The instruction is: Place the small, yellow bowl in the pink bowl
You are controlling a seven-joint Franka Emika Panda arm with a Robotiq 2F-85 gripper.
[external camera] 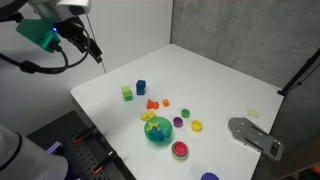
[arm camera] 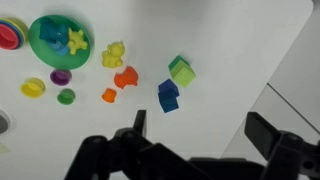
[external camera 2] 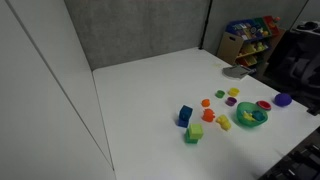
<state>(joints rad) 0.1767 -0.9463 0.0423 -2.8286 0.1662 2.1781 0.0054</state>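
Gripper (arm camera: 197,122) spread wide, nothing held; I hang high, well apart from the toys.

The small, yellow bowl (arm camera: 33,87) sits upright on the white table (arm camera: 240,40), near the teal-green bowl (arm camera: 45,40), with a tiny purple bowl (arm camera: 60,76) just beside it. The pink bowl (arm camera: 9,33) lies at the teal-green bowl's far side, cut by the picture edge.

A blue block (arm camera: 168,95), green block (arm camera: 181,71) and orange piece (arm camera: 126,77) lie between me and the bowls.

In an exterior view, a gray wall (external camera 2: 140,30) backs the table, with a toy shelf (external camera 2: 250,35) beyond.
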